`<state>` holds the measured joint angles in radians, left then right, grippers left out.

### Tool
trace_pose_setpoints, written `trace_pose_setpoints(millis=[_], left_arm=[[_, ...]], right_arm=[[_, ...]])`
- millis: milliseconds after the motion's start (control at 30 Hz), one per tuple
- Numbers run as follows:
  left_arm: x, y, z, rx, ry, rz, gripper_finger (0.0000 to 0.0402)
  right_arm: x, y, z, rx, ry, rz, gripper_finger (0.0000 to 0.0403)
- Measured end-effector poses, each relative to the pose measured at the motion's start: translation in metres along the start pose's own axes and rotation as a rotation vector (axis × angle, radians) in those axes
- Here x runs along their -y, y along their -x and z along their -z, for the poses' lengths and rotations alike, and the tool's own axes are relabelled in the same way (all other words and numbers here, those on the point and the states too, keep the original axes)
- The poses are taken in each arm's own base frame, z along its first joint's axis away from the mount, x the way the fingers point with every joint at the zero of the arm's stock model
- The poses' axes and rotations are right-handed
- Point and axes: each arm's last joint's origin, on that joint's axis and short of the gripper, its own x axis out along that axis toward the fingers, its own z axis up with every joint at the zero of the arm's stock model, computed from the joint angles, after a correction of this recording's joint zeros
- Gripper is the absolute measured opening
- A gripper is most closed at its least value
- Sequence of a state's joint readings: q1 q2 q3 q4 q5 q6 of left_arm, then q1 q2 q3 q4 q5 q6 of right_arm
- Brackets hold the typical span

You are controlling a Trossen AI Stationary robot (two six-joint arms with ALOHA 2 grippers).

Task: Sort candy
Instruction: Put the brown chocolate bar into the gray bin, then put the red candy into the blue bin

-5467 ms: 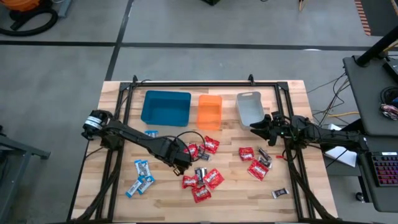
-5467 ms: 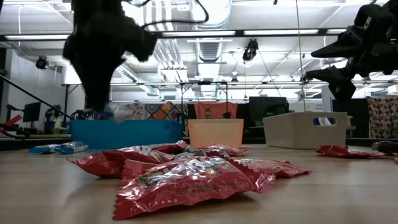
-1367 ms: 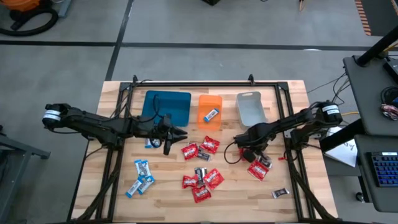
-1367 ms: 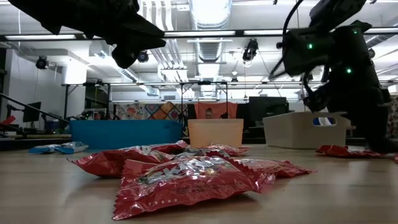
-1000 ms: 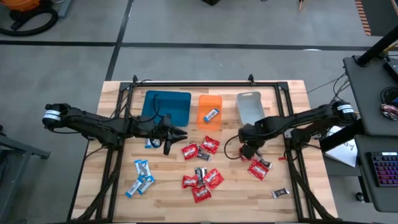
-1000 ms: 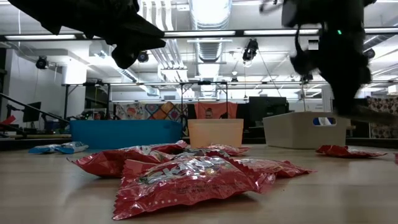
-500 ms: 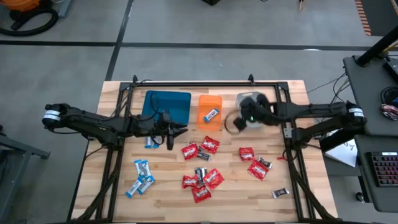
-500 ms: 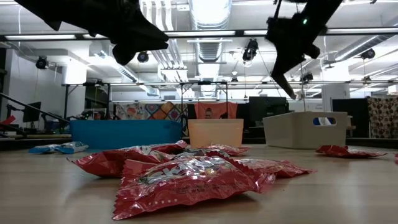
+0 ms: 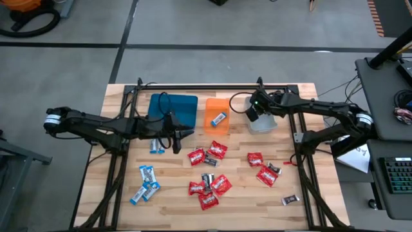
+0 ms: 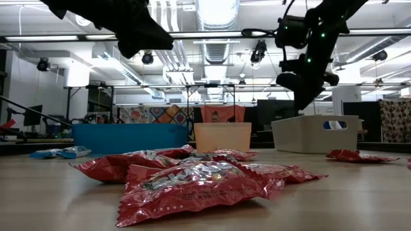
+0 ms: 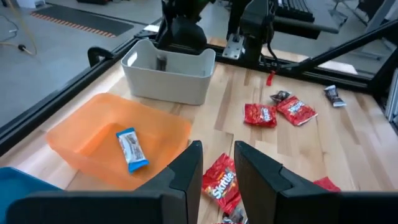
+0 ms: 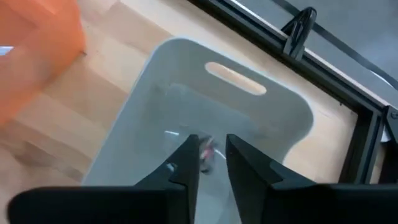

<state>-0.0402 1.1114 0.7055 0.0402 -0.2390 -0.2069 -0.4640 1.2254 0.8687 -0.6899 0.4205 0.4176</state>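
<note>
High view: right hand point(image 9: 255, 108) over grey tray point(image 9: 265, 121); candy point(image 9: 207, 178) scattered on table point(image 9: 302, 93).

Right wrist: fingers slightly parted, small candy point(image 12: 208, 151) between them, dropping; could miss the tray.

Left wrist: left hand point(image 11: 217, 165) empty, narrowly parted, waiting.

Colours on the pale wooden tabletop point(image 9: 122, 206)

Blue tray point(image 9: 172, 111), orange tray point(image 9: 217, 115) and grey tray point(image 9: 259, 115) along the far edge; shiny red candy point(image 9: 217, 150) mid-table, blue-and-white candy point(image 9: 147, 174) toward the left edge, dark-wrapped candy point(image 9: 290, 200) near the right corner.
</note>
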Motion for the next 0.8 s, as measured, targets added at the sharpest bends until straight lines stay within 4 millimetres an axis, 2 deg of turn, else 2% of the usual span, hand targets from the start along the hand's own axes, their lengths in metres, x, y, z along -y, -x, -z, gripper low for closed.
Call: trace_pose_setpoints(millis=[233,367,500,667,800], left_arm=[[-0.001,-0.001,0.006,-0.034,-0.003,-0.005,0.0077],[0.000,0.000,0.013,-0.104,0.011,0.015,0.0077],[0.009,0.001,0.026,-0.226,0.011,0.064,0.0084],[0.027,-0.011,0.045,-0.307,-0.053,0.104,0.0122],[0.034,-0.025,0.064,-0.385,-0.103,0.055,0.0165]], right_arm=[[0.002,0.003,0.001,0.009,0.007,-0.006,0.0119],[0.005,0.013,-0.001,0.041,-0.001,-0.034,0.0122],[0.007,0.026,0.000,0.068,0.003,-0.108,0.0123],[0.005,0.039,0.003,0.104,0.020,-0.158,0.0133],[0.000,0.043,0.006,0.112,0.044,-0.179,0.0136]])
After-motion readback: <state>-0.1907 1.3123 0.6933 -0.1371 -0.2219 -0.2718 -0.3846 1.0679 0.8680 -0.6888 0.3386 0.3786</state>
